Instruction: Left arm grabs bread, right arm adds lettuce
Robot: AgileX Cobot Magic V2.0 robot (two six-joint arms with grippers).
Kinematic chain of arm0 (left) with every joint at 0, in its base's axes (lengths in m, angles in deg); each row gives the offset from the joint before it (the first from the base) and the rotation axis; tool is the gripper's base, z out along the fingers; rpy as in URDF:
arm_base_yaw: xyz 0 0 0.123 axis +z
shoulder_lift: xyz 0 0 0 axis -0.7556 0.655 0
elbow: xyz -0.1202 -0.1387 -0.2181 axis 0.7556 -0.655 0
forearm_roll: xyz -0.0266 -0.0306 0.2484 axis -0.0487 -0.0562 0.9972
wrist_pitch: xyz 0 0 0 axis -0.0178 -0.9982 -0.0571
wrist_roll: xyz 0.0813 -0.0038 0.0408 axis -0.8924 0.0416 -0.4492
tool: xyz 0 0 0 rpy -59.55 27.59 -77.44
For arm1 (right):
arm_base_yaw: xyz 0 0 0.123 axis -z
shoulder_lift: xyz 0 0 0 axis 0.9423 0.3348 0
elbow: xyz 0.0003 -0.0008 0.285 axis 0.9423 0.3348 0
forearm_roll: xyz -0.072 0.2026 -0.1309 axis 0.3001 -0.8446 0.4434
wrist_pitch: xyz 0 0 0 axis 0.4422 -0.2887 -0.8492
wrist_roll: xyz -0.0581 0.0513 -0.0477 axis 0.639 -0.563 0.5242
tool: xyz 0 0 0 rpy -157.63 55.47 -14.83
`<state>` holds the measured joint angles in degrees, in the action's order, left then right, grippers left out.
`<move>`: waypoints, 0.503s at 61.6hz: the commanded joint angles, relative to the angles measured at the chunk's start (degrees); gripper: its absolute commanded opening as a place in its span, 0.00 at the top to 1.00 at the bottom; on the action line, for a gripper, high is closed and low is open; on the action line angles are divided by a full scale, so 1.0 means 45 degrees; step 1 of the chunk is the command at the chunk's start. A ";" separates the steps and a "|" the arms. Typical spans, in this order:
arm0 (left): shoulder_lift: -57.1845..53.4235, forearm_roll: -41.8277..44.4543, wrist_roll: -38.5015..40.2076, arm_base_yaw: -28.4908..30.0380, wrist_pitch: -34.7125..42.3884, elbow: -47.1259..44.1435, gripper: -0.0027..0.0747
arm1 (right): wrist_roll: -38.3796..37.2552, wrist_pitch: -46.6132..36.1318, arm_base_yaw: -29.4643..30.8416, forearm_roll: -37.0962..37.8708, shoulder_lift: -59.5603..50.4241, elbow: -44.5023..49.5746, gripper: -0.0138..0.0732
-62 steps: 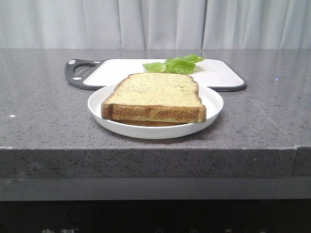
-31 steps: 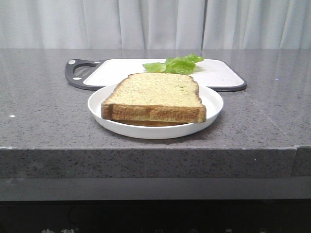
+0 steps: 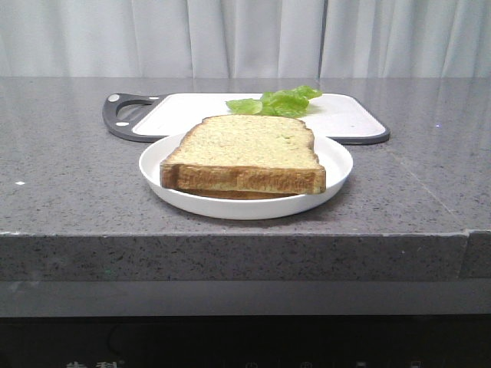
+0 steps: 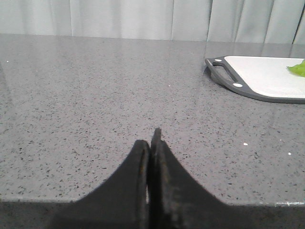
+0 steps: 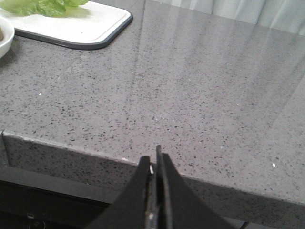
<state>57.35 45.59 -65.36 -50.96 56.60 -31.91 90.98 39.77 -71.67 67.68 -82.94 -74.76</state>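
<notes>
The bread [image 3: 245, 152], a thick tan slice with brown crust, lies on top of another slice on a white plate [image 3: 337, 159] near the counter's front edge. The lettuce [image 3: 280, 100], a small bunch of ruffled green leaves, lies on the white cutting board [image 3: 337, 119] behind the plate; it also shows in the right wrist view [image 5: 40, 6] and a bit of it in the left wrist view [image 4: 298, 68]. My left gripper [image 4: 151, 140] is shut and empty, low over the counter's front edge, far from the bread. My right gripper [image 5: 153, 161] is shut and empty at the counter's front edge. Neither arm shows in the front view.
The cutting board has a dark rim and a handle [image 3: 123, 111] at its left end; it also shows in the left wrist view [image 4: 267, 76]. The grey speckled counter [image 3: 69, 176] drops off at its front edge. Pale curtains hang behind.
</notes>
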 commanded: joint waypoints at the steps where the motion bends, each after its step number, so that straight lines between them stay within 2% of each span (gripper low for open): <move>1: -0.0215 -0.0117 0.0081 0.0018 0.1126 -0.0086 0.99 | 0.0062 -0.1115 0.0047 0.0094 -0.0256 -0.0052 0.91; 16: -0.0215 -0.0117 0.0081 0.0018 0.1126 -0.0086 0.99 | 0.0062 -0.1604 0.0047 -0.1010 -0.0256 -0.0052 0.91; 31: -0.0215 -0.0117 0.0081 0.0018 0.1126 -0.0086 0.99 | 0.0062 -0.1618 0.0047 -0.1010 -0.0256 -0.0052 0.91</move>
<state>57.35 45.59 -65.36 -50.96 56.60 -31.91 90.98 37.48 -71.67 63.45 -82.94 -74.76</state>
